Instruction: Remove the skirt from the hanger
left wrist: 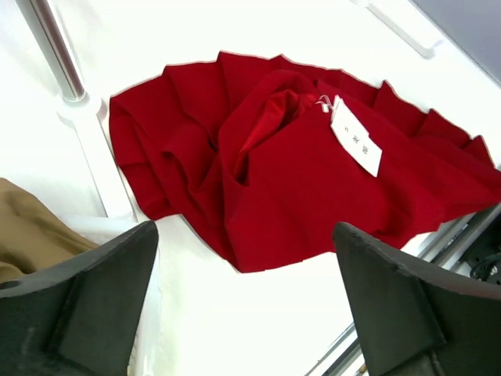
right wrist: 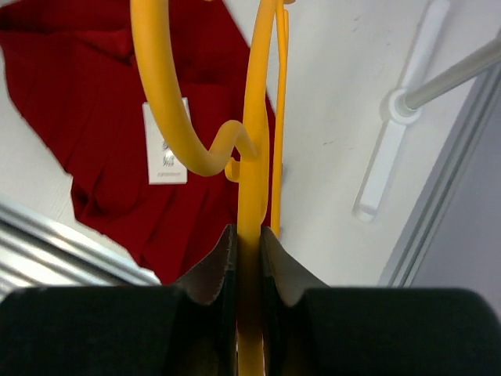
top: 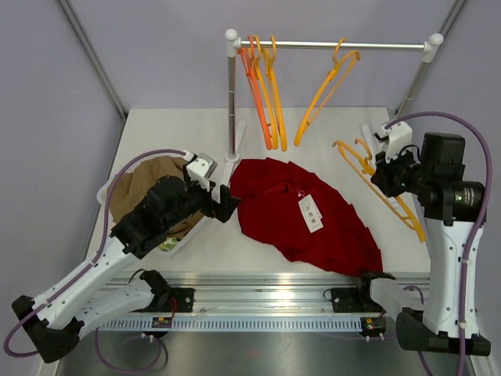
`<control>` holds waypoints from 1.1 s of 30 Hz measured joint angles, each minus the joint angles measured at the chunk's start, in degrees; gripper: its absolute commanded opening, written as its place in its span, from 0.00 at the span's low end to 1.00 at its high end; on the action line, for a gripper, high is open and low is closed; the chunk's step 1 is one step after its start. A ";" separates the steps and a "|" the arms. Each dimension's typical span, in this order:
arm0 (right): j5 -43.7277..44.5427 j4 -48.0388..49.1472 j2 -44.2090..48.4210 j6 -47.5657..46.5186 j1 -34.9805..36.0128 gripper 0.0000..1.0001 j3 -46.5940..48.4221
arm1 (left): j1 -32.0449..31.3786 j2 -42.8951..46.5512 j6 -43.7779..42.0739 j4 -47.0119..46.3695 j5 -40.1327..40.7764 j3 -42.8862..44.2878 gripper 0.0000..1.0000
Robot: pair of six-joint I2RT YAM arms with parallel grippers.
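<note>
The red skirt [top: 301,223] lies spread flat on the white table, free of any hanger, with its white tag [top: 310,213] facing up. My left gripper [top: 228,205] hovers at the skirt's left edge, open and holding nothing. In the left wrist view the skirt [left wrist: 313,172] lies just beyond the wide-apart fingers [left wrist: 94,305]. My right gripper [top: 381,174] is shut on the bare yellow hanger [top: 403,210], held in the air to the right of the skirt. In the right wrist view the hanger [right wrist: 252,157] runs between the pressed fingertips, and the skirt [right wrist: 102,102] shows beyond it to the left.
A clothes rack stands at the back, its pole [top: 231,102] just behind the skirt and its rail [top: 383,46] carrying several orange hangers [top: 262,86]. A white basket [top: 106,192] with a brown garment [top: 145,176] sits at the left. A metal rail [top: 266,286] lines the near edge.
</note>
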State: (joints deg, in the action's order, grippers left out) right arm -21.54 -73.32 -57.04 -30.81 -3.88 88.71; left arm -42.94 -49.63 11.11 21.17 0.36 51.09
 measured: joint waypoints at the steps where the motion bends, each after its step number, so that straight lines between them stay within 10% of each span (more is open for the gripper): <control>1: 1.44 1.73 -0.92 1.73 -0.02 0.00 0.02 | 0.00 1.57 -0.26 -0.04 -0.37 -0.66 0.99; 13: 15.96 17.73 -22.60 18.97 -0.24 0.00 21.92 | 0.00 16.72 -0.31 -1.77 -1.22 -5.77 0.99; 33: 14.12 19.80 -42.14 28.59 0.15 0.00 42.82 | 0.00 17.03 3.85 -4.48 -2.19 -9.49 0.99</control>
State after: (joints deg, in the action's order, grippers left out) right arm -7.42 -53.52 -99.18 -2.22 -3.73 131.52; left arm -42.94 -32.60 14.96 16.69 -1.83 41.60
